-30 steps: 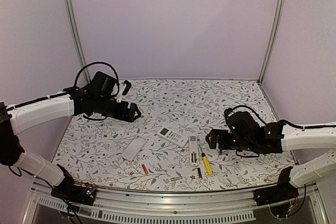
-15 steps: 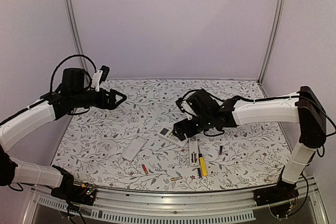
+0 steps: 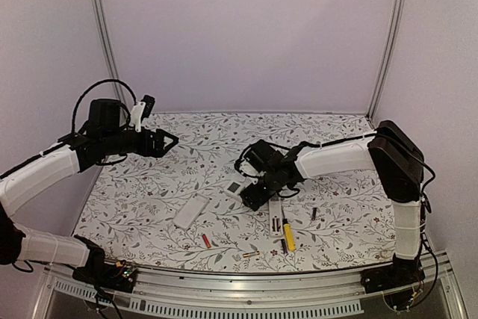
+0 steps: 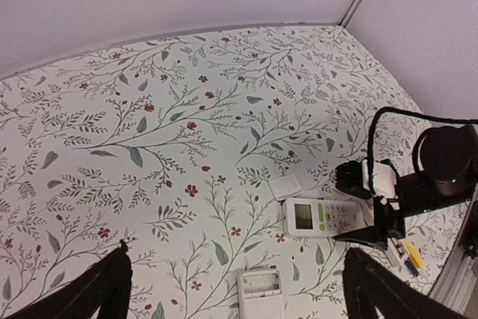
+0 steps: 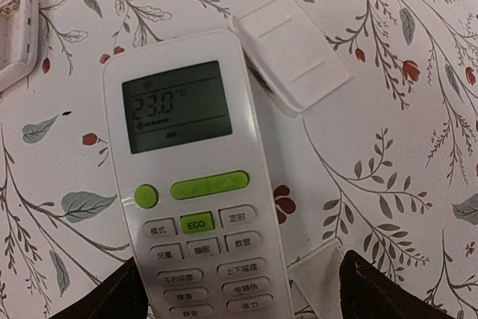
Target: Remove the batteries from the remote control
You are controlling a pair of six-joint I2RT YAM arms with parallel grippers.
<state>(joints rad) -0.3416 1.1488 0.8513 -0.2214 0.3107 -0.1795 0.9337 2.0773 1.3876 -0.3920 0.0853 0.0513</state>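
The right gripper (image 5: 240,278) stands with its jaws wide apart astride the button end of the remote (image 5: 187,162), one finger (image 5: 112,293) just off its left edge and the other further off its right edge, so nothing is clamped. The left gripper (image 4: 235,259) is likewise spread wide and empty, up in the air. The remote lies face up with digits on its display. Its long axis runs up the right wrist view, screen end away from the fingers, and from above it slants from upper left to lower right at mid-frame. A small white cover (image 5: 291,54) lies just beside its upper right corner. The batteries lie loose low in the overhead frame: a red battery (image 3: 205,240) slanting upper left to lower right, a gold battery (image 3: 251,255) nearly level, a dark blue battery (image 3: 284,245) nearly upright just left of a yellow-handled tool (image 3: 290,235), and a dark battery (image 3: 314,214) further right. A narrow remote (image 3: 275,214) and a white slab (image 3: 191,211) lie near them. The table (image 3: 224,128) has a white cloth with grey leaves and red flowers, pale lilac walls behind and metal posts in the corners. The right arm rises at lower right, elbow high, forearm sloping left and down. The left arm reaches in from the left edge, pointing right above the upper left of the cloth
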